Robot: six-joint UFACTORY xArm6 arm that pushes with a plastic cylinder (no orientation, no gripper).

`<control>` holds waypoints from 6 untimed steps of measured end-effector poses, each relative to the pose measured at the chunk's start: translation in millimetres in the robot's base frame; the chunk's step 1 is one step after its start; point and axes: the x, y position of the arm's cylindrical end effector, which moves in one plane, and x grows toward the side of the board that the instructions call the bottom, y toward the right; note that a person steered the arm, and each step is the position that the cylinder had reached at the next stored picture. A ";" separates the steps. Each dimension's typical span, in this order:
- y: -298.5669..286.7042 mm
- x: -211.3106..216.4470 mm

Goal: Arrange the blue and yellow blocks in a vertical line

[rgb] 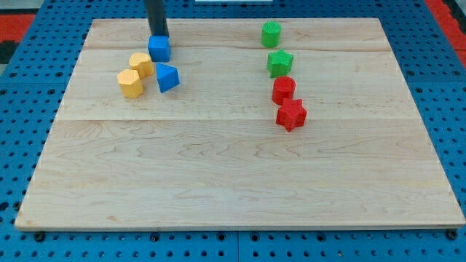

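Observation:
A blue cube point(159, 48) sits near the board's top left. My tip point(159, 36) stands right behind it, at its top side, touching or nearly so. A blue wedge-like block point(167, 77) lies just below the cube. A yellow block point(141, 64) lies left of both, close to the cube. A second yellow hexagonal block point(130, 83) lies below-left of it, nearly touching. The rod comes down from the view's top edge.
On the board's right half stand a green cylinder point(271, 33), a green star point(279, 63), a red cylinder point(283, 89) and a red star point(291, 114), in a rough column. The wooden board point(233, 175) rests on a blue pegboard.

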 end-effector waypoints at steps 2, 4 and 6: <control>61.3 52.1; 23.6 25.5; -13.3 30.6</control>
